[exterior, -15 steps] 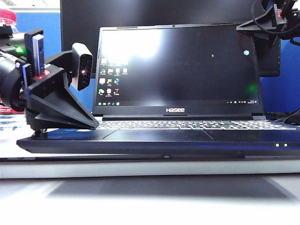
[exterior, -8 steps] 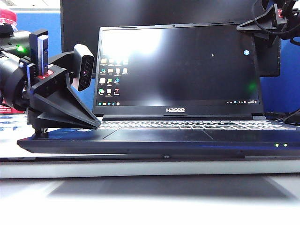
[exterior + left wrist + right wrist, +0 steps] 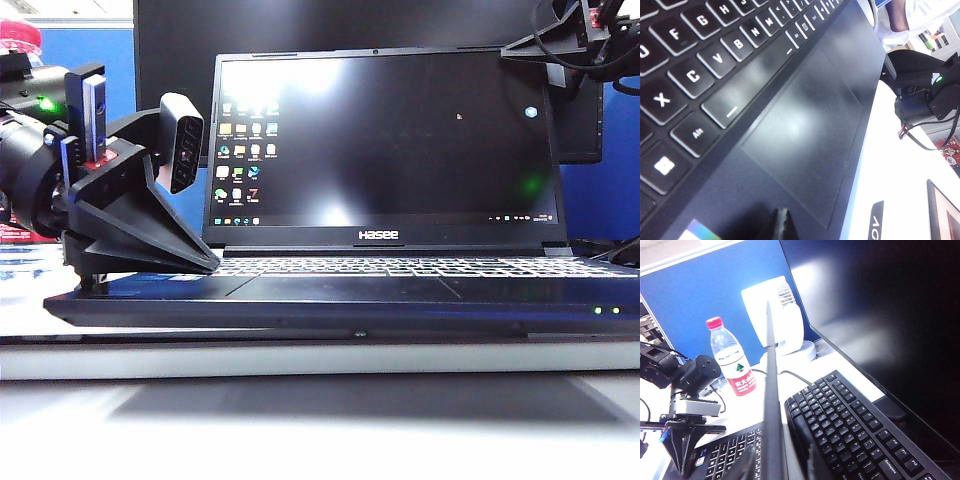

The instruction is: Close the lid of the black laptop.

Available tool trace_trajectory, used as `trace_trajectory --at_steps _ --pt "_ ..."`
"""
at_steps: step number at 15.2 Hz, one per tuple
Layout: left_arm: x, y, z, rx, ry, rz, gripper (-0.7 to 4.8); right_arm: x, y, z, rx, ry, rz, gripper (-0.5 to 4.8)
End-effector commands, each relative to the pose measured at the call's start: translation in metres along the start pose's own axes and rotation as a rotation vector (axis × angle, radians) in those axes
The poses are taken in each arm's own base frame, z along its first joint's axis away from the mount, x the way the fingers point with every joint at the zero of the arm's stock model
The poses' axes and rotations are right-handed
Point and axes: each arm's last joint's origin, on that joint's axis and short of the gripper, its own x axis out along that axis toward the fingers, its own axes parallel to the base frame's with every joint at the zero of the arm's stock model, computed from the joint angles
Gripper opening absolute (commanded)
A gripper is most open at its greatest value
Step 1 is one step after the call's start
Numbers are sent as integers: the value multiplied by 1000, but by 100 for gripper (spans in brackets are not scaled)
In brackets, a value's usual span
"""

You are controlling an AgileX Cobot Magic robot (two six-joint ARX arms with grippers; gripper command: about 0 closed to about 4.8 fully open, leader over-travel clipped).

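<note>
at top corner right hand (image 3: 775, 460) astride lid (image 3: 385, 140), seemingly loosened, left hand (image 3: 781, 225) clenched

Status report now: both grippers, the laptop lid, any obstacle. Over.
Left gripper shut, tip pressing the laptop palm rest. Right gripper at the lid's top right corner, jaws astride its edge. Lid upright. Nothing on the keys.
</note>
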Motion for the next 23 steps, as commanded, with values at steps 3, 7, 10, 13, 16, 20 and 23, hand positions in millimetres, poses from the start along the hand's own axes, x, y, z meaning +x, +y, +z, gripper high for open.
trace_trajectory --at_steps 3,7,10,13,16,20,23 --pt "7 9 -12 -58 25 -29 -5 0 3 7 -37 -1 2 141" --pt "7 9 -12 -56 27 -25 -5 0 7 16 -79 -9 -49 176" --pt "7 9 -12 -56 27 -22 -5 -1 10 20 -96 -11 -52 180" --pt "7 10 -12 -57 31 -11 -5 -14 9 18 -67 -16 -78 180" --pt "7 10 -12 -51 29 0 -5 -28 8 18 -43 -23 -101 175" --pt "7 10 -11 -45 25 0 -5 -25 9 17 -34 -20 -83 175" --pt "7 10 -11 -43 24 1 -5 -25 9 16 -16 -18 -62 165"
